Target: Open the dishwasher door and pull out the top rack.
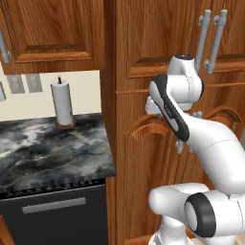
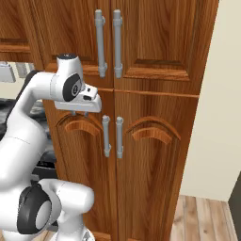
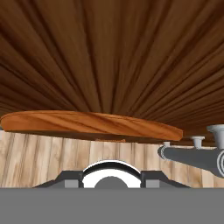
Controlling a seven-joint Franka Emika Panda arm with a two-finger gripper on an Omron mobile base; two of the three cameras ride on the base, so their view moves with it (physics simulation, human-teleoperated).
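Nothing of the task is done yet, as far as you can judge. The dishwasher door point(image 1: 55, 215) sits shut under the front edge of the worktop point(image 1: 48, 143), at the bottom left of your left base view, its silver bar handle point(image 1: 53, 205) untouched. The top rack is behind that door, so you cannot see it.

Your arm is nowhere near it. The gripper point(image 2: 80, 113) hangs off the wrist in front of the tall wooden cabinet point(image 2: 155, 61), well to the right of the dishwasher and higher, just beside the arched trim on the lower left cabinet door point(image 2: 80, 126). In the hand view you look down the wood face at that arched moulding, with a grey bar handle at the right edge.

Claw: fingertips are mostly hidden under the wrist in the right base view, but take the jaws as open, with nothing held between them.

Left to do, by my reading: bring the base or arm over to the dishwasher, take the bar handle, swing the door down, then reach in and draw the top rack out. So the whole job remains.

Counts:
- dishwasher doors: one, with one bar handle
- grey cabinet handles in the right base view: four, two upper point(image 2: 108, 44), two lower point(image 2: 113, 136)
- paper towel roll point(image 1: 62, 103): one, on the worktop near its back right corner
- wall outlets point(image 1: 24, 83): two, above the worktop's back edge
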